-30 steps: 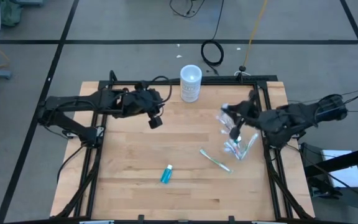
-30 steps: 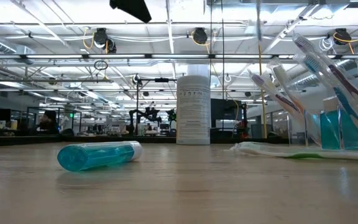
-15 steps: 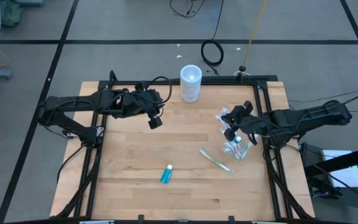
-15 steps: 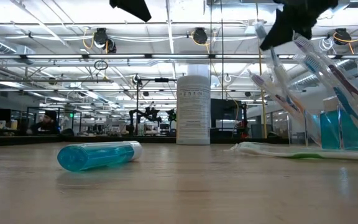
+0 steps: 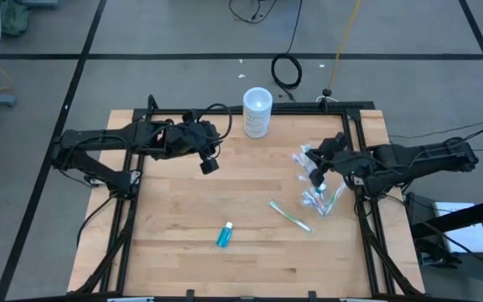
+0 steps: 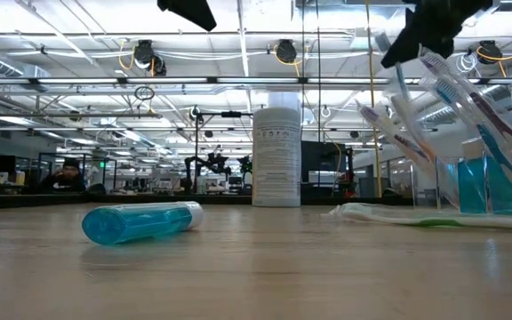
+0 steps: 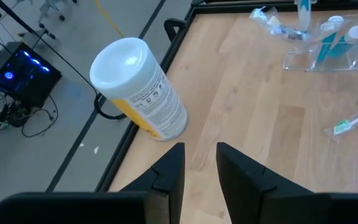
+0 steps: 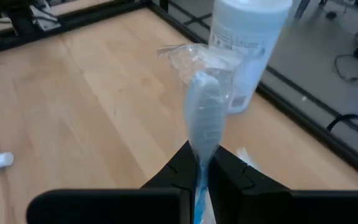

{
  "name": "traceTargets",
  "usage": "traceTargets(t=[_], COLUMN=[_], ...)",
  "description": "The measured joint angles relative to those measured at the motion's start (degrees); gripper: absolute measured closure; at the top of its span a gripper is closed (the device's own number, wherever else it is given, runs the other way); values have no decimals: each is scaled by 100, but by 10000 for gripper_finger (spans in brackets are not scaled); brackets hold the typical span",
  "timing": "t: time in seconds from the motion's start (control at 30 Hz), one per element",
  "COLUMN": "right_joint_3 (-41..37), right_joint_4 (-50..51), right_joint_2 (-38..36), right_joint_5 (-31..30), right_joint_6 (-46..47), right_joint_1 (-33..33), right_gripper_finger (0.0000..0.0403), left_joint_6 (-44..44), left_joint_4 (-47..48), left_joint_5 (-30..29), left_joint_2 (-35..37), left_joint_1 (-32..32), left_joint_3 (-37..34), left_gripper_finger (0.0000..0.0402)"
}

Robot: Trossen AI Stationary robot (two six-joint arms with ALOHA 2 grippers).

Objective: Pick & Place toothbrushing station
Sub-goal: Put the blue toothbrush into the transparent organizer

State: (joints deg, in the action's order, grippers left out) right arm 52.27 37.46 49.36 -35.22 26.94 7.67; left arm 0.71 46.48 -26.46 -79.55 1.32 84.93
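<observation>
The right gripper [image 5: 313, 174] hangs over the right side of the pale wooden table [image 5: 183, 201], above the small clear plastic cup [image 5: 329, 200] that stands near the table's right edge. Its fingers are clenched on a slim pale toothbrush in a clear wrapper [image 8: 204, 121]; in the right wrist view the brush stands roughly upright across the fingertips, its handle hanging down toward the cup and its wrapped head up, in front of the frosted cylindrical container with a white lid [image 5: 257, 111] at the table's far edge. The cup holds several more toothbrushes leaning at a slant, along with what looks like a teal tube, though the plastic blurs it. One loose toothbrush with green accents [image 5: 290, 216] lies flat just beside the cup, on a diagonal across the boards. A small teal tube with a white cap [image 5: 224, 235] lies on its side well apart, nearer the front. The left gripper [image 5: 210, 164] waits over the far left of the table near the container, its fingers a little apart and holding nothing.
</observation>
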Motion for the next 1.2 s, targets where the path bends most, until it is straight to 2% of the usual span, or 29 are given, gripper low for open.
traceTargets(t=[0.23,0.57,0.67,1.07,1.2], right_joint_3=[-207,-1238,-1398,-1517,-1431], right_joint_4=[925,-205,-251,-101,-31], right_joint_2=[26,35,33,-81,-328], right_joint_5=[161,103,373,1255,1404], right_joint_6=[792,744,802,1013,990], right_joint_1=[-25,-25,-25,-21,-17], right_gripper_finger=[385,385,385,383,368], left_joint_6=[37,68,66,73,84], left_joint_4=[-2,-4,-2,-2,-2], left_joint_5=[0,-2,-2,-2,-2], left_joint_2=[0,0,0,0,0], left_joint_1=[0,0,0,0,0], left_joint_3=[0,0,0,0,0], left_gripper_finger=[302,302,302,302,302])
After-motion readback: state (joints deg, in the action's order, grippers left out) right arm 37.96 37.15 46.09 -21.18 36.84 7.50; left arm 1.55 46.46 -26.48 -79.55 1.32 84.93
